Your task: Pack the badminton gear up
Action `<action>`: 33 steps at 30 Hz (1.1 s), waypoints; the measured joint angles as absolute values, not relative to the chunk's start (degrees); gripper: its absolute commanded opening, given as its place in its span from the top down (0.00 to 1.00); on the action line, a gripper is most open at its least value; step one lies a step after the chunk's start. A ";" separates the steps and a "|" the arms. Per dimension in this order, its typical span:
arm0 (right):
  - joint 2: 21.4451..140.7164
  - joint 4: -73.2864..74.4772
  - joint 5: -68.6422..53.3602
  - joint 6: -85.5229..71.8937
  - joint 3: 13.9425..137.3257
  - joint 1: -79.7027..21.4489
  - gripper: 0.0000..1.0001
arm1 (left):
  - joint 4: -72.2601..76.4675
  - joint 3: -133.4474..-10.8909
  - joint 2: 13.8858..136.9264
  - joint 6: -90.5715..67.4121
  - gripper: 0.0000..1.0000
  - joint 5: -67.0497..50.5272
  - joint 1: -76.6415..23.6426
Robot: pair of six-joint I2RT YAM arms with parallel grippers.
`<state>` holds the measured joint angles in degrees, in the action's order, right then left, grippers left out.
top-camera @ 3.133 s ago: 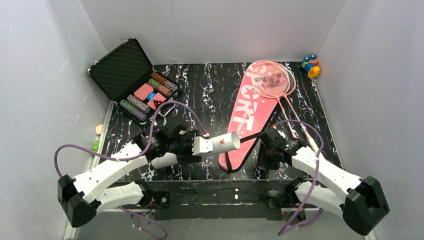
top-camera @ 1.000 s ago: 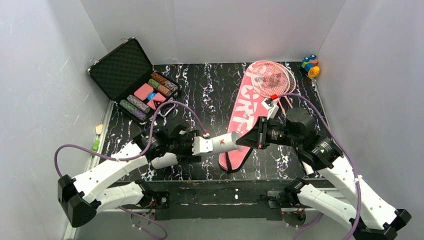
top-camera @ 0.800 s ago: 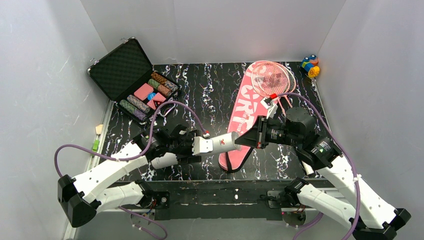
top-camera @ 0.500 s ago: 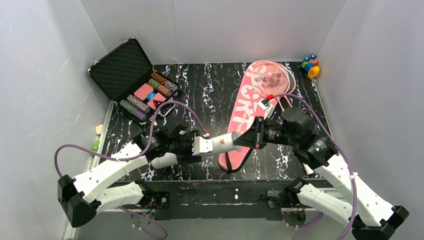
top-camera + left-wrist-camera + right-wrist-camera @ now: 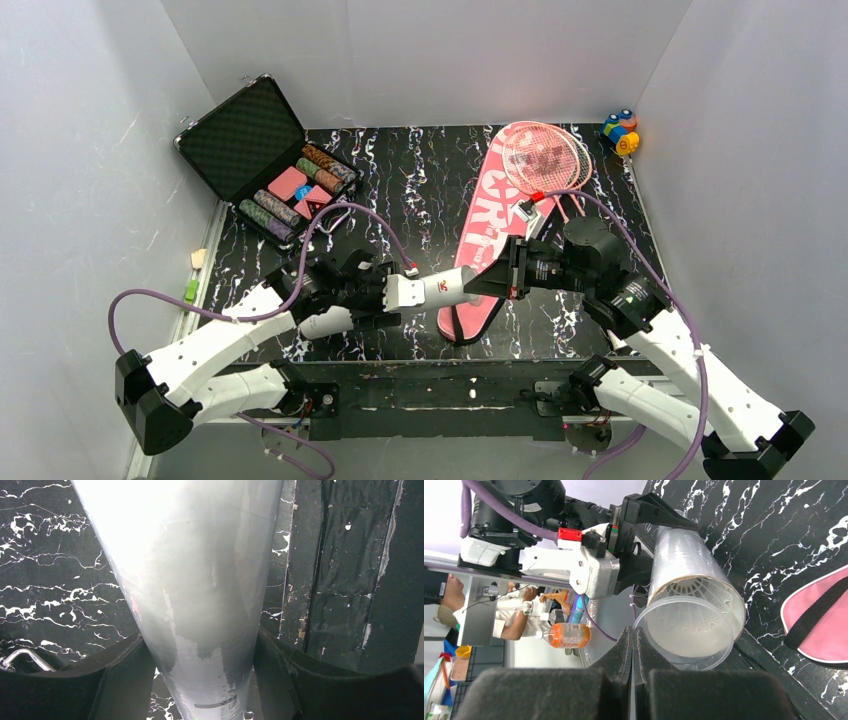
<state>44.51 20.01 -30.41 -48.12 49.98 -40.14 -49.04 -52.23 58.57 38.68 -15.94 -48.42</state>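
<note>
My left gripper (image 5: 392,293) is shut on the long white tube (image 5: 440,287) and holds it tilted, its open end raised, above the table's front. In the left wrist view the tube (image 5: 190,580) fills the space between both fingers (image 5: 125,675). The tube's open end (image 5: 696,615) faces my right gripper (image 5: 633,630), and a white shuttlecock (image 5: 691,617) sits inside it. My right gripper (image 5: 497,277) is shut on the rim of a clear round lid (image 5: 724,655), held right at the tube's mouth. Two pink rackets (image 5: 545,160) lie partly on the pink SPORT cover (image 5: 500,215).
An open black case of poker chips (image 5: 270,150) stands at the back left. A small multicoloured toy (image 5: 619,131) sits in the back right corner. The cover's black strap (image 5: 814,620) lies in front of the tube's end. White walls close in three sides.
My right gripper has crept left with the lid, closing on the tube's open end. The left arm and the tube have barely moved.
</note>
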 measured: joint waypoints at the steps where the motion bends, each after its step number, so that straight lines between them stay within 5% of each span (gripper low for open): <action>1: 44.36 19.62 -30.92 -48.14 49.91 -39.94 0.99 | -48.99 -52.23 58.54 38.79 0.53 -15.99 -48.42; 33: 40.69 12.78 -48.07 -49.76 45.21 -33.76 0.99 | -51.27 -52.62 52.29 47.11 0.52 -19.00 -48.95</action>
